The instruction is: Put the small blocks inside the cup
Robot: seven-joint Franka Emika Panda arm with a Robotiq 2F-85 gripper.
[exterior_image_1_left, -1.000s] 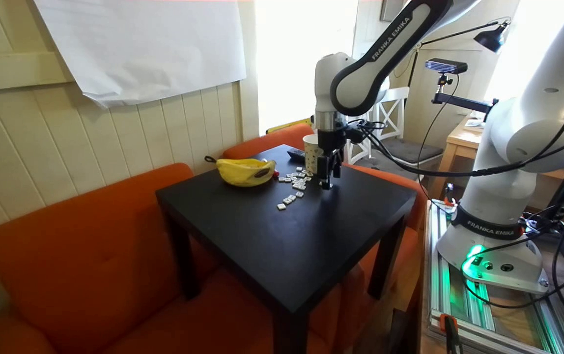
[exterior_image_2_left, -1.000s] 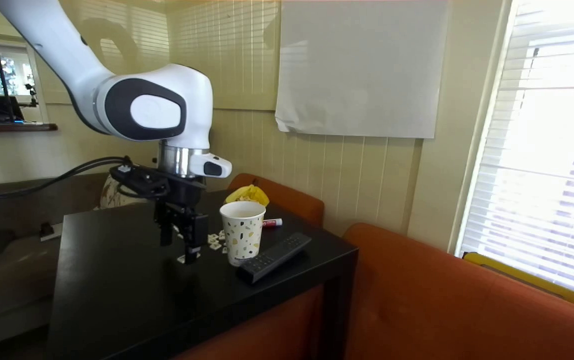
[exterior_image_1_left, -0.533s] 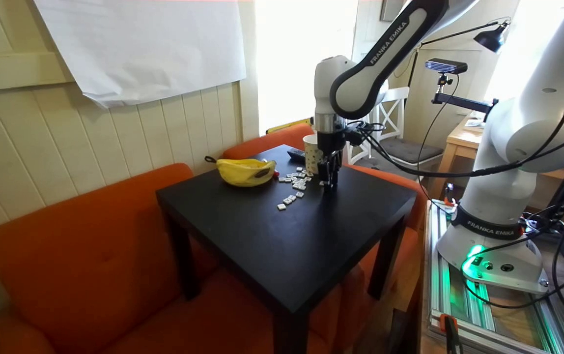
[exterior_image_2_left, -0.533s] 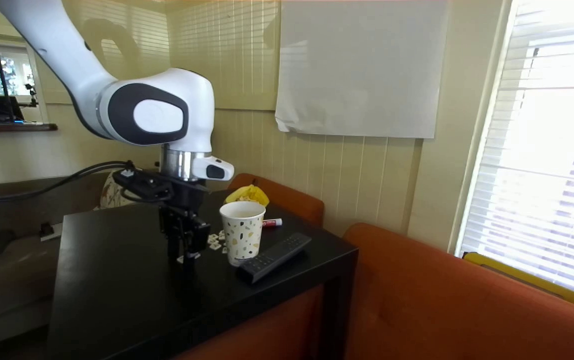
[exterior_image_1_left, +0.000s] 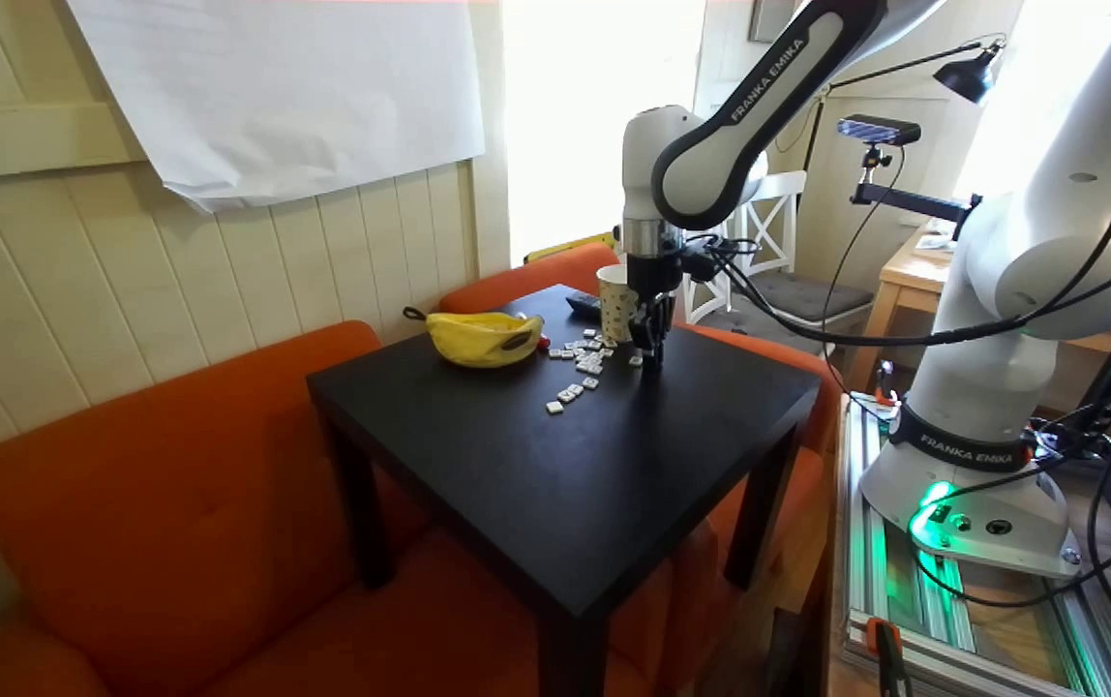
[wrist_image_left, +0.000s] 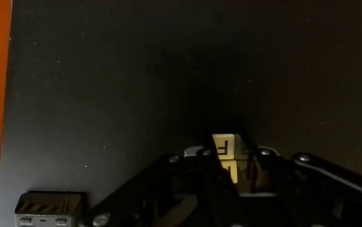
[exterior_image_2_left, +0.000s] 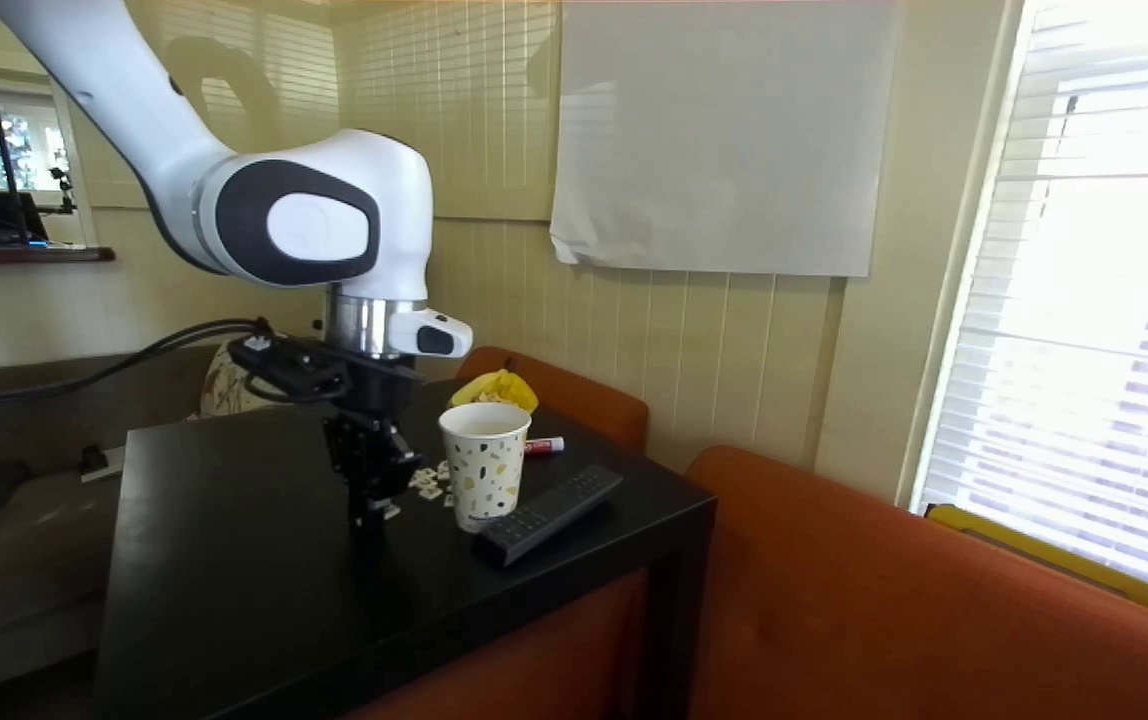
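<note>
My gripper (wrist_image_left: 227, 144) points down low over the black table. In the wrist view its jaws have come together around a pale small block (wrist_image_left: 224, 147) marked with a dark letter. A lettered block (wrist_image_left: 231, 169) shows just below that one, partly covered by a finger; I cannot tell if it is pinched too. In an exterior view another block (exterior_image_1_left: 635, 360) lies close beside the fingers. Several loose blocks (exterior_image_1_left: 588, 358) are scattered toward the cup. The speckled cream cup (exterior_image_2_left: 484, 468) stands upright near the gripper; its bottom inside is hidden.
A black remote (exterior_image_2_left: 556, 510) lies against the cup's base. Beyond the blocks are a yellow banana-shaped pouch (exterior_image_1_left: 480, 341) and a small red-and-white tube (exterior_image_2_left: 544, 446). Orange seats (exterior_image_2_left: 834, 540) border the dark table (exterior_image_1_left: 555, 494).
One second ago the jaws stood apart over the blocks. The gripper came down, its fingers drew together, and it has risen slightly since. Cup and loose blocks kept their places.
</note>
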